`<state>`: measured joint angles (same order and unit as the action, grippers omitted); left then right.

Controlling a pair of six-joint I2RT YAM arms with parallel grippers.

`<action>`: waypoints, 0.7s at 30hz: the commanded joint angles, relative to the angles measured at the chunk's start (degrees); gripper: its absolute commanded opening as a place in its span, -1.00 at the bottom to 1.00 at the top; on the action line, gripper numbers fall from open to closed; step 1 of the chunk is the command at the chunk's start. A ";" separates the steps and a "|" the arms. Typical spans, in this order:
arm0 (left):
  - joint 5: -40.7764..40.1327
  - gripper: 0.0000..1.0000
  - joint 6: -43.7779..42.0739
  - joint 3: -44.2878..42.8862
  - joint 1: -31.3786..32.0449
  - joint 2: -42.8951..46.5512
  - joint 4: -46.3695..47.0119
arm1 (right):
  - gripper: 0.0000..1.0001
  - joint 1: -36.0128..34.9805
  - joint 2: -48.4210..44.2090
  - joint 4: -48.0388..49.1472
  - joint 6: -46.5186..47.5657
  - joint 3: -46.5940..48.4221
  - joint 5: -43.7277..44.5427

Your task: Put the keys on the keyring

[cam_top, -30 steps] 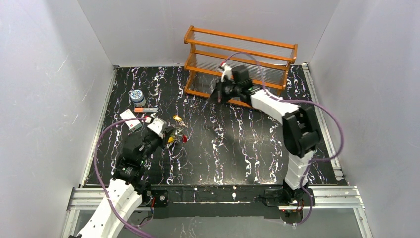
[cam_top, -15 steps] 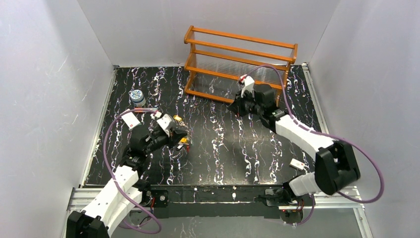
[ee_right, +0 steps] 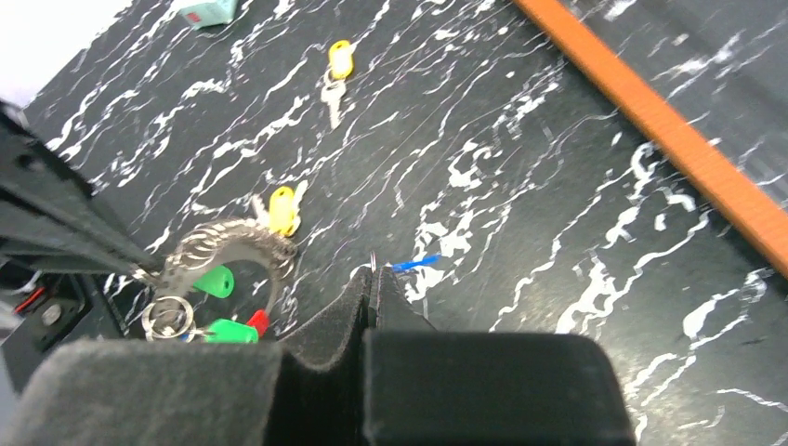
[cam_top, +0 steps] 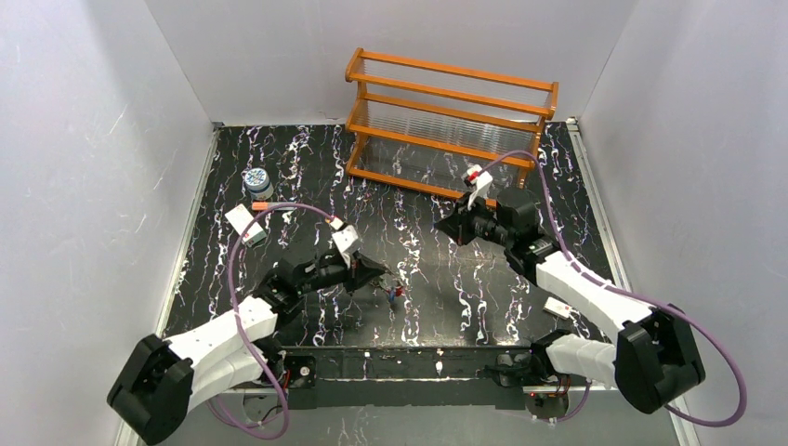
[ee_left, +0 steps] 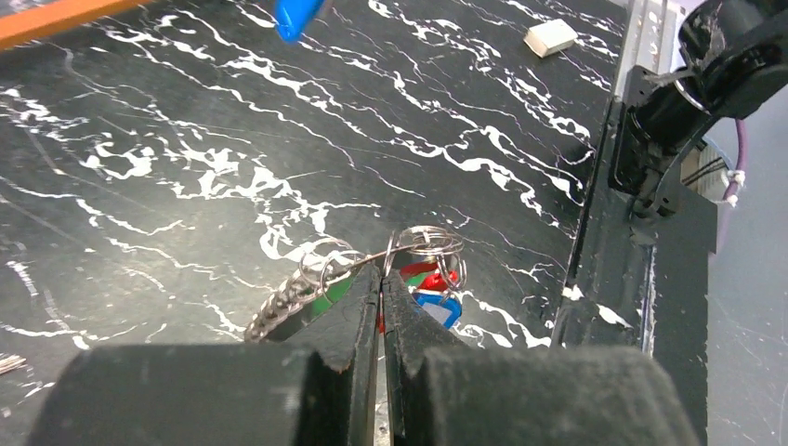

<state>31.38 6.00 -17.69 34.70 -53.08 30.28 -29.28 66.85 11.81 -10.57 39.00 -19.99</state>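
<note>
Out in front of the orange rack, well toward the near edge of the black marbled worktop, the left hand has its fingers pressed together, pinching the thin wire of the keyring. So the ring is in that hand, not lying loose. A bunch of keys already hangs on it, with green, red, yellow and blue heads, plus a short bit of chain trailing off the side. Can't tell whether the bunch is touching the worktop or dangling just clear of it.

The right hand sits closer to the rack, roughly between the rack's front rail and the left hand. It's also clamped tight, on a blue-headed key. Only a sliver of blue and a bit of metal poke out past the pads, so most of it is hidden.

One yellow-headed key lies flat on the worktop in front of the rack, nobody touching it.

Off to the left of the rack there's a patterned jar, and a white card a bit further forward.
</note>
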 commanded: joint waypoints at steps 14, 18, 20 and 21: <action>-8.37 -1.00 -3.76 -0.35 10.04 -0.71 -1.38 | -0.97 -3.39 5.30 -10.07 4.81 2.22 -14.49; -15.28 -1.00 -9.86 -3.94 10.36 8.12 -18.71 | -0.97 -3.85 6.29 -10.26 5.13 2.98 -14.58; -20.00 -1.00 -12.15 -6.37 10.41 12.41 -26.41 | -0.97 -3.88 6.48 -10.37 5.24 3.22 -14.80; -22.47 -1.00 -13.13 -7.68 10.44 14.33 -30.04 | -0.97 -3.87 6.46 -10.55 5.34 3.31 -14.70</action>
<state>18.79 -0.89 -19.57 44.80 -45.50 16.99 -33.04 72.75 1.34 -6.81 39.48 -33.58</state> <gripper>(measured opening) 0.009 0.031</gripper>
